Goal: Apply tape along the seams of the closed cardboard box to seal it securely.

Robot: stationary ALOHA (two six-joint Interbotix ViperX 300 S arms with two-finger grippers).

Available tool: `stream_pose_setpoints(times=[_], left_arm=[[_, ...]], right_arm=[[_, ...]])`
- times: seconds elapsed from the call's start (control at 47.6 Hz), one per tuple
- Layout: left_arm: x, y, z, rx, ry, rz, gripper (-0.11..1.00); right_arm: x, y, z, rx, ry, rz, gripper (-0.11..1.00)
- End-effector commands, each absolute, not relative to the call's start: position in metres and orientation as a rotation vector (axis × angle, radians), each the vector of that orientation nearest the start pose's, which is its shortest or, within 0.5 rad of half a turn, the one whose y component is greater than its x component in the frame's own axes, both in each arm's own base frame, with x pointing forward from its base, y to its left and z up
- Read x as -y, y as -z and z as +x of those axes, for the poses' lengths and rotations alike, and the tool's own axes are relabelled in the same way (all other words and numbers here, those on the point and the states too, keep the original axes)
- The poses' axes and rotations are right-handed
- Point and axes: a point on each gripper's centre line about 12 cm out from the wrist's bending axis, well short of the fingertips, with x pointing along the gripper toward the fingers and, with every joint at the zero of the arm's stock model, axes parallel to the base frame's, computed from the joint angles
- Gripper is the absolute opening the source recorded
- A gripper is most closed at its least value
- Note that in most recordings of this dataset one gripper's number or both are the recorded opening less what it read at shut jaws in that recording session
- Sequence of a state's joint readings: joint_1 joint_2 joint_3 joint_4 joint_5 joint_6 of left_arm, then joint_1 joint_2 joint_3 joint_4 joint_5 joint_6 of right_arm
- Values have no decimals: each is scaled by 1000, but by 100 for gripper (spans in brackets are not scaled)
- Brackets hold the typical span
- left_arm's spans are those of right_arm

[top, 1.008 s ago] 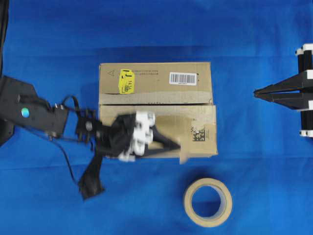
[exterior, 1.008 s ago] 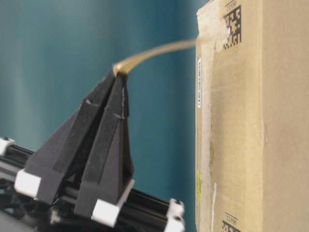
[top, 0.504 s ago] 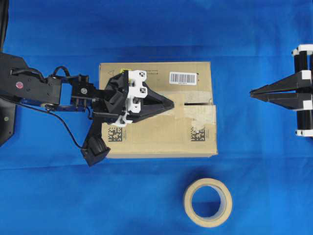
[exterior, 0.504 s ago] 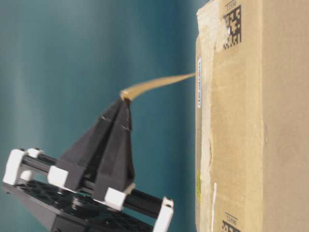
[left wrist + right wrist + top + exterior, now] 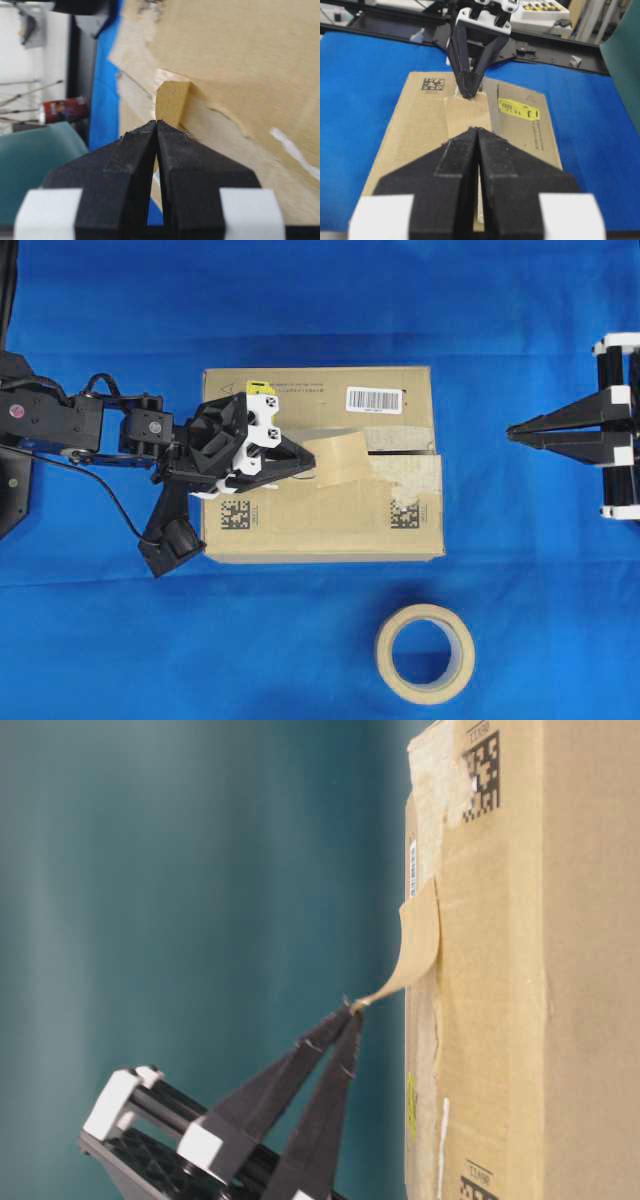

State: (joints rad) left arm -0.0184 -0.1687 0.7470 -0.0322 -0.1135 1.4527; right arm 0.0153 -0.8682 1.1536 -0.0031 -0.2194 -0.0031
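Note:
The cardboard box point(image 5: 330, 525) lies flat mid-table with its yellow sticker point(image 5: 519, 109) and barcode label point(image 5: 373, 400) on top. My left gripper point(image 5: 312, 462) hovers over the box's left half, shut on one end of the tan tape point(image 5: 342, 458). The tape's far end lies on the box top across the seams point(image 5: 400, 452), and its held end curls up off the surface point(image 5: 420, 945). In the left wrist view the strip point(image 5: 171, 102) rises just past the closed fingertips. My right gripper point(image 5: 510, 430) is shut and empty, off the box's right side.
A beige tape roll point(image 5: 425, 653) lies on the blue cloth in front of the box's right end. A paler old tape band point(image 5: 415, 478) crosses the box top near a black square code point(image 5: 404, 514). The left arm's cable point(image 5: 120, 515) hangs beside the box's left edge.
My left gripper has carried the tape from the box's front edge up over the seam, then drawn back left and down. The strip's far end now lies on the box. The right arm barely moved.

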Motion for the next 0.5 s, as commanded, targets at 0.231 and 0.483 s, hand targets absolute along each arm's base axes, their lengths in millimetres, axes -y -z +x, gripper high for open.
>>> stream_pose_setpoints(times=[0.231,0.483], left_arm=[[-1,-220,360,-417,358,1395,1],[-3,-215,358,-450,378,1389,1]], right_arm=[[-4,-275,220,-69,-17,-10,2],[-3,-275,220,-67,-15,-5,2]])
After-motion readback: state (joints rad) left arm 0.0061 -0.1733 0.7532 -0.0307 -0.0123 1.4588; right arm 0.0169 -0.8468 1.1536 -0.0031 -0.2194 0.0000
